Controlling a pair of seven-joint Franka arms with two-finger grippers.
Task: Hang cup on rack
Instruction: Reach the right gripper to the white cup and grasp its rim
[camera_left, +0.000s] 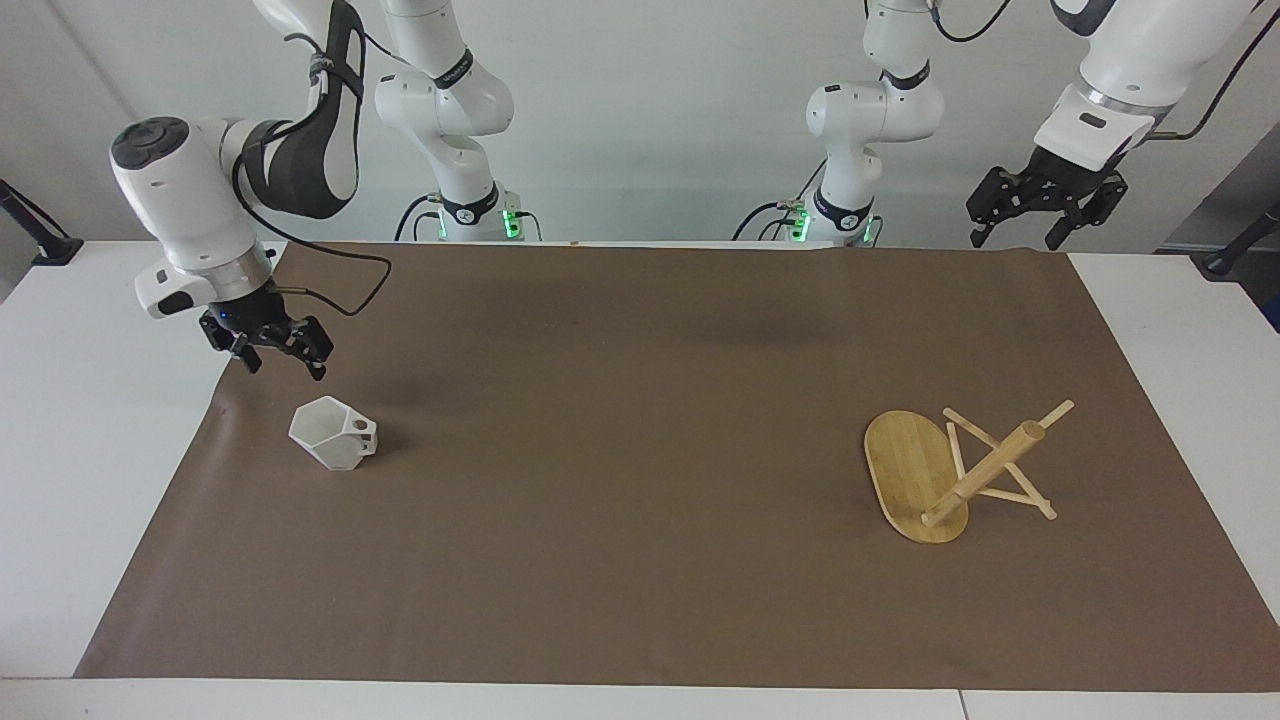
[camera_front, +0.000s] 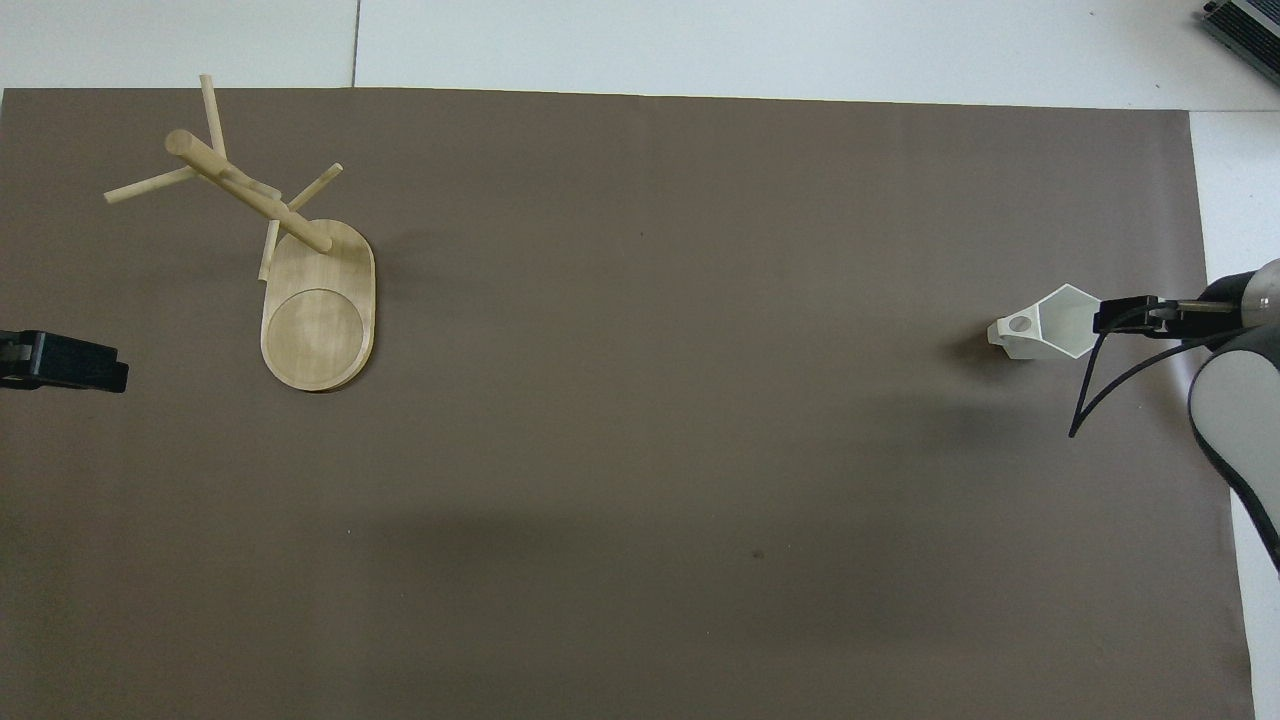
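Note:
The white faceted cup (camera_left: 333, 432) stands on the brown mat toward the right arm's end, mouth up, handle pointing toward the table's middle; it also shows in the overhead view (camera_front: 1050, 323). My right gripper (camera_left: 285, 367) is open and hangs well above the mat, higher than the cup, without touching it; in the overhead view (camera_front: 1120, 316) it overlaps the cup's rim. The bamboo rack (camera_left: 945, 475) stands on its oval base toward the left arm's end, also seen in the overhead view (camera_front: 300, 270). My left gripper (camera_left: 1015, 240) is open, raised, and waits.
The brown mat (camera_left: 640, 560) covers most of the white table (camera_left: 90, 400). A black cable (camera_left: 350, 275) loops down from the right arm's wrist. The two arm bases (camera_left: 470, 215) stand at the robots' edge of the table.

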